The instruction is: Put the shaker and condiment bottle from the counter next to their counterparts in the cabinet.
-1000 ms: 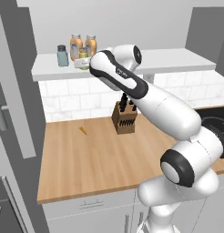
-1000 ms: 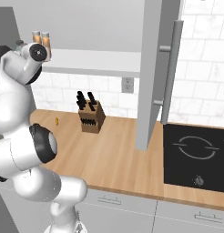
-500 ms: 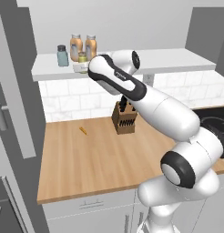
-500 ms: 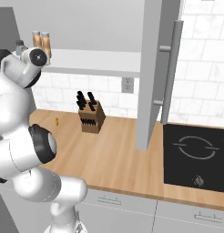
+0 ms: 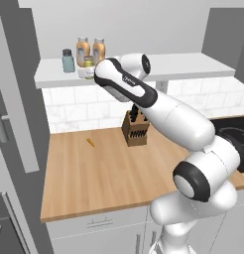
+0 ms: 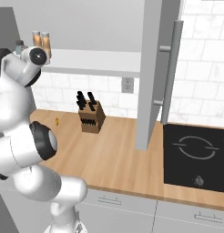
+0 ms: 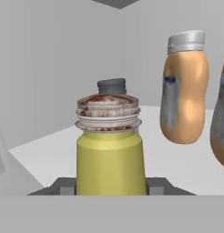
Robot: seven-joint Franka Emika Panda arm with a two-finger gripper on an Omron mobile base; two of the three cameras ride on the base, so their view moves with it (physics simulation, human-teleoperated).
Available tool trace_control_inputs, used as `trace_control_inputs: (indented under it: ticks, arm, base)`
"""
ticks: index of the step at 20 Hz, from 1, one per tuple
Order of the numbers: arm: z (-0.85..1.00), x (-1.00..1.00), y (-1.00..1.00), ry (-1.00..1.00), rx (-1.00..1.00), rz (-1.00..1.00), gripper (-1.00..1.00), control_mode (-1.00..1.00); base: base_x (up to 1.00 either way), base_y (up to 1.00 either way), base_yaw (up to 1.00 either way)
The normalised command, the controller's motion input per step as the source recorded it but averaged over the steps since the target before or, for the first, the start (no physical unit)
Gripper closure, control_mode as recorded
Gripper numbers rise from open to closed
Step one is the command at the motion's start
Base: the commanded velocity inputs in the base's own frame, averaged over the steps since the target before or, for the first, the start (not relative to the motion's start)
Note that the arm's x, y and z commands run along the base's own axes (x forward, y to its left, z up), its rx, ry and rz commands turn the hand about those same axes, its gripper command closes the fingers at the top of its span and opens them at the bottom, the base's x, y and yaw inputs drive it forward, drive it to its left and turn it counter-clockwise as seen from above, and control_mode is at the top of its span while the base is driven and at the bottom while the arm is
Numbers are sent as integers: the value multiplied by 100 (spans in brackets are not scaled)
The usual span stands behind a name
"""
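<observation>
End effector (image 7: 111,187) grips shaker (image 7: 110,150); blue-grey shaker (image 5: 68,60) and bottles (image 5: 91,50) nearby.

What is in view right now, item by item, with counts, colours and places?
Yellow-green cylindrical shaker with mottled reddish-brown and white cap: one, held between the fingers at the cabinet shelf.
Blue-grey translucent shaker with dark cap: one, on the shelf, left of the bottles.
Orange-tan bottles with pale grey caps: two, side by side on the shelf.
White shelf board of the pale-grey wall cabinet: one, above the counter.
Light wooden counter: one, over white drawers.
Brown knife block with dark handles: one, at the counter's back.
Small orange item: one, on the counter; too small to identify.
Black cooktop: one, right end of counter.
White arm, fingers: shut on the shaker.
</observation>
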Motion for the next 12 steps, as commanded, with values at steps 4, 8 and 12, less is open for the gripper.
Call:
trace_control_inputs:
  ticks: [4,8,12]
  arm:
    - [-31,19,11,-6,0,0,100,-100]
    - [-28,22,8,-5,-1,0,100,-100]
    - [-24,25,4,-5,-1,0,100,-100]
  base:
    - [0,0,0]
    - [0,0,0]
    - [0,0,0]
